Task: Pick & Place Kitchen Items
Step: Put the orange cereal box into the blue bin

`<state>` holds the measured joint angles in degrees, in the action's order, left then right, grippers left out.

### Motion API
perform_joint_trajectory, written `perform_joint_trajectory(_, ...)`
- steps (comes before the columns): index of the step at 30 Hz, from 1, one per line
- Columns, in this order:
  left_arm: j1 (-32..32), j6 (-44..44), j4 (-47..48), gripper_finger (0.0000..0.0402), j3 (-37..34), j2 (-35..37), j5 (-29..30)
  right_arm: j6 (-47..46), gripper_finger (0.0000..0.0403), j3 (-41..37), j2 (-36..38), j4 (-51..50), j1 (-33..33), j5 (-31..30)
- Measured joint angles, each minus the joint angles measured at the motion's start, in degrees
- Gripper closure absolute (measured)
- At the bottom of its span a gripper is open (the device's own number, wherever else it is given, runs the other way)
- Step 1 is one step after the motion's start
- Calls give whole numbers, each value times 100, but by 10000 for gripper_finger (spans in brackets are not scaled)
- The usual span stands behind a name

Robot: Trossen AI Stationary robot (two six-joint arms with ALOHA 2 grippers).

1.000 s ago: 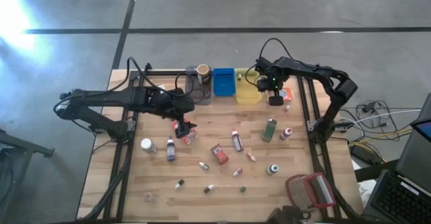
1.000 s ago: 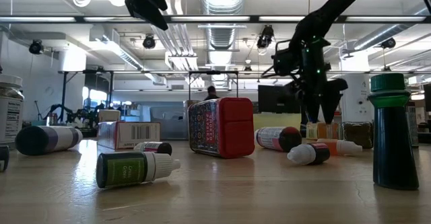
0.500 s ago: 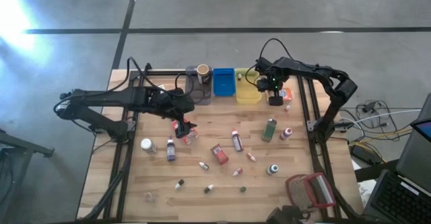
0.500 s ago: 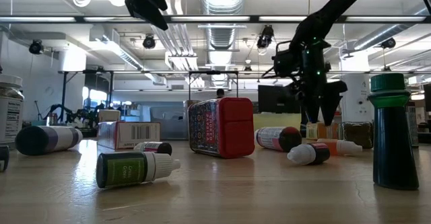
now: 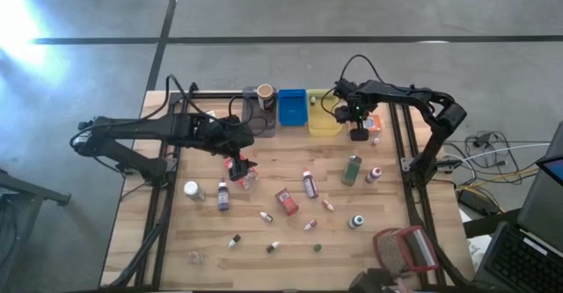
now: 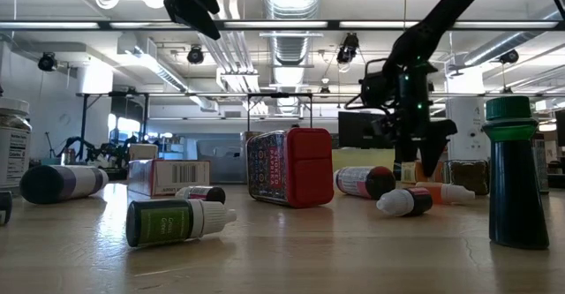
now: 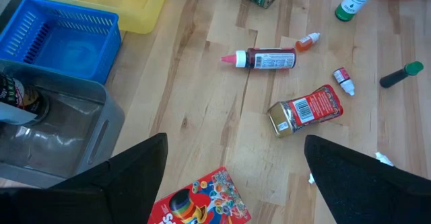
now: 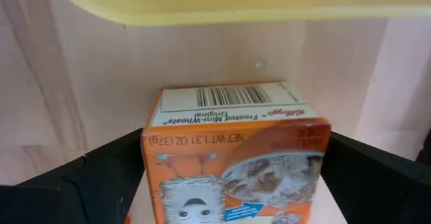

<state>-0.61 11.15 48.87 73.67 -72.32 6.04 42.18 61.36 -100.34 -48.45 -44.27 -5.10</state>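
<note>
Frosted Mini-Wheats box (image 8: 232, 153) — a small orange single-serve carton — sits on the wood just beside the yellow bin (image 8: 229, 2), framed between the spread fingers of the right gripper (image 5: 359, 135). It looks light and thin-walled, easily dented, so I'd pinch the two narrow sides, mid-height, gently. The left gripper (image 5: 244, 167) hangs open too, over a colourful cereal box (image 7: 202, 202) near the table's middle.
</note>
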Motion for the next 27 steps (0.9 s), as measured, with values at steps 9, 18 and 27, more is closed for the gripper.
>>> perform_joint_trajectory(9,-1,0,1,46,0,1,-2,19,3,-144,0,258,-14,68)
perform_joint_trajectory(18,-1,0,-1,46,0,1,0,113,3,-142,0,277,-18,68)
perform_joint_trajectory(27,-1,0,1,46,0,1,0,106,34,-131,0,242,-14,64)
